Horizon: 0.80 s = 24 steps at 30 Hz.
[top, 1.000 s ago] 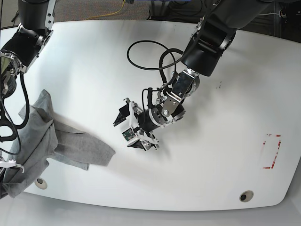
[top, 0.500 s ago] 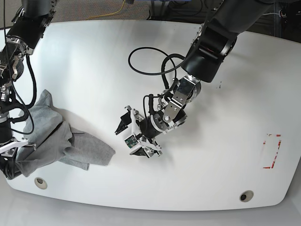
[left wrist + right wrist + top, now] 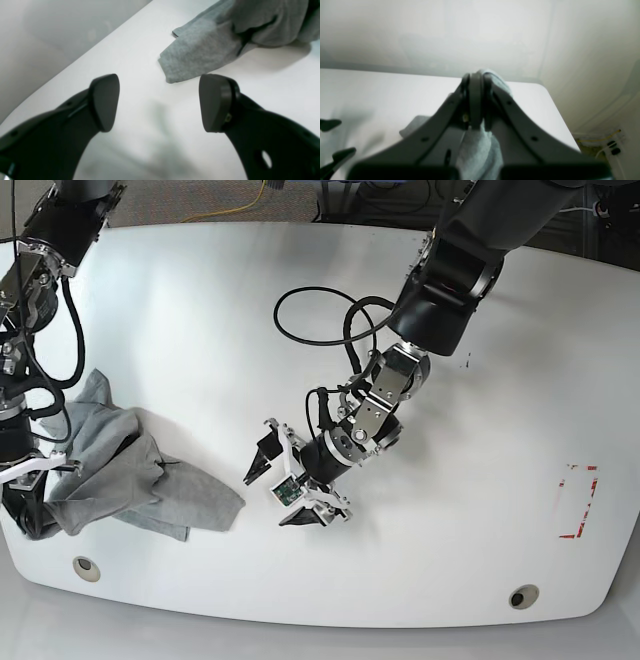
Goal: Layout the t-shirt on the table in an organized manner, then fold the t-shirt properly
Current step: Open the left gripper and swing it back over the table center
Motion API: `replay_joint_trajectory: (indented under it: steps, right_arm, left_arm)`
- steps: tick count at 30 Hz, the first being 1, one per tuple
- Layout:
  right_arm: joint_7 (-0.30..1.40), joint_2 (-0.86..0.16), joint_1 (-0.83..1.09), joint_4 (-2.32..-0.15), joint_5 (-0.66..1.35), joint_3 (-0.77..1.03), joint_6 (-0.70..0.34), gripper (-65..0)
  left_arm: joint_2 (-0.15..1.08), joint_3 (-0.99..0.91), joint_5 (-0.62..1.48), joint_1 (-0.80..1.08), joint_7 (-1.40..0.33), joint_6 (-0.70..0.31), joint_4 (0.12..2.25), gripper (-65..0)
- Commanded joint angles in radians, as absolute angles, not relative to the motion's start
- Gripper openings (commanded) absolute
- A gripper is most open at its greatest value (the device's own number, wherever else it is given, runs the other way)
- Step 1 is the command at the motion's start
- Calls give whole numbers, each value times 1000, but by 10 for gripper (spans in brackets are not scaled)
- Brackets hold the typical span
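T-shirt [image 3: 130, 480]: grey, lying bunched at left near corner of counter [image 3: 480, 510]; one flap spreading flat toward centre, left part rising off surface.

Right end effector [image 3: 475, 100]: pads pressing together, pinching fold of t-shirt; cloth hanging down between its arms.

Left end effector [image 3: 290, 485]: hovering near counter centre, right of shirt flap; pads [image 3: 106, 100] standing spread, gripping nothing, apart from cloth.

Black cable loop [image 3: 310, 305]: lying on far counter.

Red outline [image 3: 578, 500]: sitting at right. Round holes [image 3: 522, 596] along near edge.
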<state>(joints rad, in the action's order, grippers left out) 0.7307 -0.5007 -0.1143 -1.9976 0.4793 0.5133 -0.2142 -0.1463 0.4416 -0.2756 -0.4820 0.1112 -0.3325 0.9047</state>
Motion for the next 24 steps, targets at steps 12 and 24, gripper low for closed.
replay_joint_trajectory:
  steps: [12,24]
  right_arm:
    - [700,-519,-5,-2020,490,538,-214,-650]
    - [657,-516,45,-2020,490,547,-216,-650]
  left_arm:
    - [-157,547,-140,-542,143,-323,865,-189]
    - [-157,776,76,-621,302,-278,700,-189]
